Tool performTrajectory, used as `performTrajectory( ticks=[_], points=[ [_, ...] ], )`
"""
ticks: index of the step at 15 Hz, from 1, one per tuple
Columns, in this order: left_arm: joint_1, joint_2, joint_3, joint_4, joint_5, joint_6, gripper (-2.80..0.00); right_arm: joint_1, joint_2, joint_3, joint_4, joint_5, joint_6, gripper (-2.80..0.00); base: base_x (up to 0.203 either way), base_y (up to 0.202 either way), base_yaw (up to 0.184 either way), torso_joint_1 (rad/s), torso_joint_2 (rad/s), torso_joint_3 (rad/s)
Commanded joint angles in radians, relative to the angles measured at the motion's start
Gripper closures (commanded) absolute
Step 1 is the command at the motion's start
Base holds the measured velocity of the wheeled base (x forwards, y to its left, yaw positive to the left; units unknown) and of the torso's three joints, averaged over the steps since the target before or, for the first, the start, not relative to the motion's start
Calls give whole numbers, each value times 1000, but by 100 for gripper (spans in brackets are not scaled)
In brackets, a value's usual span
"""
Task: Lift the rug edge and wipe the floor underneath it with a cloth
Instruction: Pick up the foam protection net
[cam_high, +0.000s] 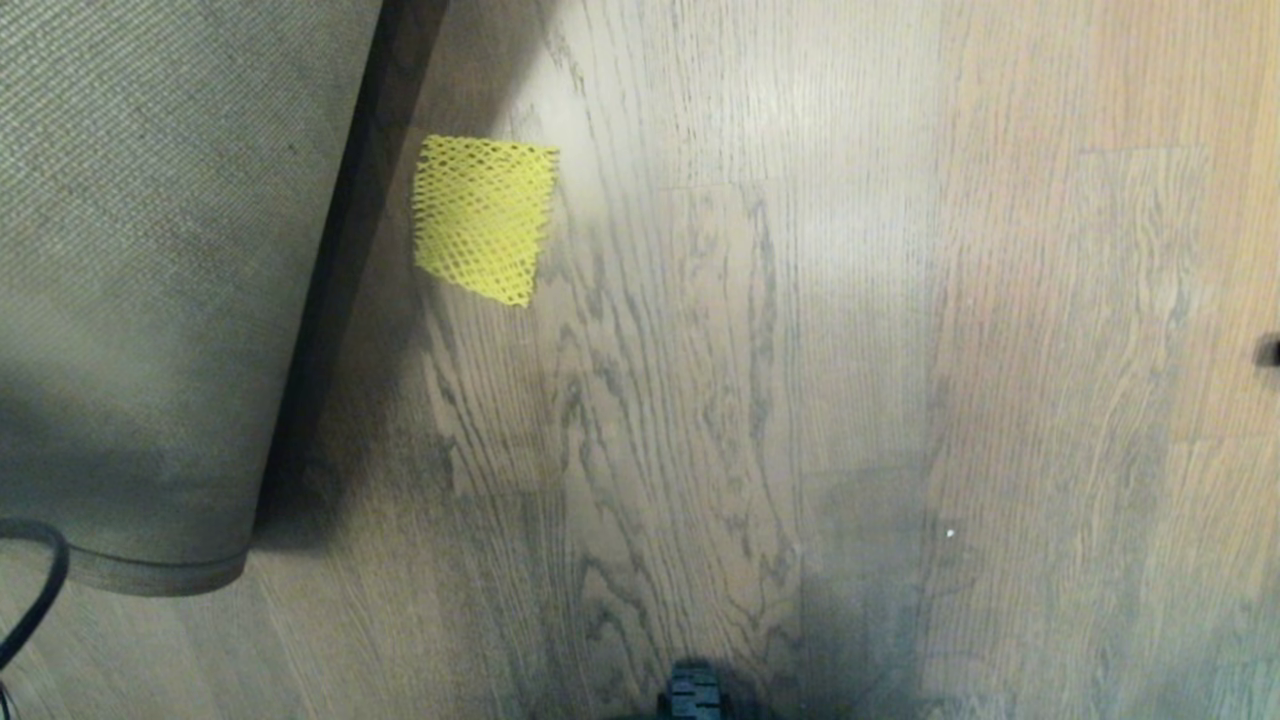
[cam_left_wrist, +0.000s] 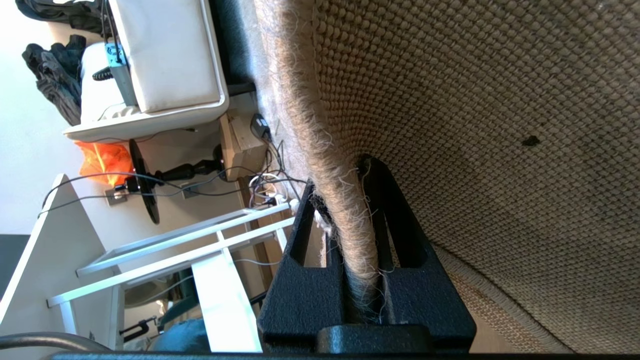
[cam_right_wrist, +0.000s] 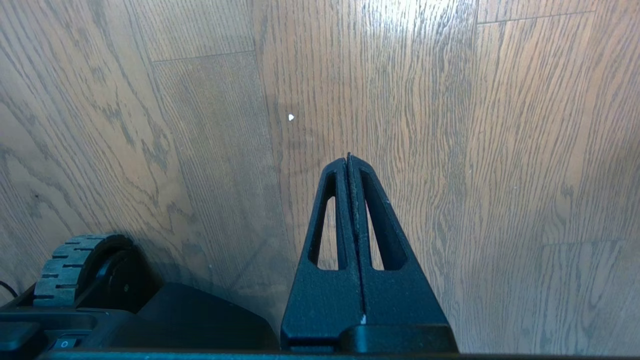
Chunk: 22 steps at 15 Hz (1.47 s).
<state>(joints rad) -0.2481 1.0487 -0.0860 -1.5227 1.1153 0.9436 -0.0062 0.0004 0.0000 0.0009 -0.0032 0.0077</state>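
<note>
Woven rug backing, wood-grain floor, open-mesh cloth, matt black plastic fingers.

Beige coarse-woven backing of the pale grey rug edge (cam_high: 150, 300): rough basket weave, matt, one small dark fleck; the bound border is hairy, loose fibres fraying out where the left gripper (cam_left_wrist: 345, 190) pinches it. Brown wood-grain plank floor (cam_high: 750, 350): smooth, low sheen, with a pale glare patch, dark grain lines and thin plank seams. Small bright yellow mesh cloth (cam_high: 485, 218): open diamond netting, the floor showing through its holes. Right gripper (cam_right_wrist: 348, 160) fingers (cam_right_wrist: 370, 280): black plastic, grainy matt texture, cut-out slots. Ribbed grey rubber wheel (cam_right_wrist: 67, 267) on a smooth black housing.
</note>
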Motion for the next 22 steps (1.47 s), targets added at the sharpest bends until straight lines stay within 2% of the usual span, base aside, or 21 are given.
performTrajectory(
  ticks=[1, 22],
  points=[
    [0, -7, 3, -11, 8, 6, 0, 0, 0, 0, -1, 0, 0, 0, 0, 0, 0, 0, 0, 0],
    [0, -9, 51, -10, 3, 4, 0, 0, 0, 0, 1, 0, 0, 0, 0, 0, 0, 0, 0, 0]
  ],
)
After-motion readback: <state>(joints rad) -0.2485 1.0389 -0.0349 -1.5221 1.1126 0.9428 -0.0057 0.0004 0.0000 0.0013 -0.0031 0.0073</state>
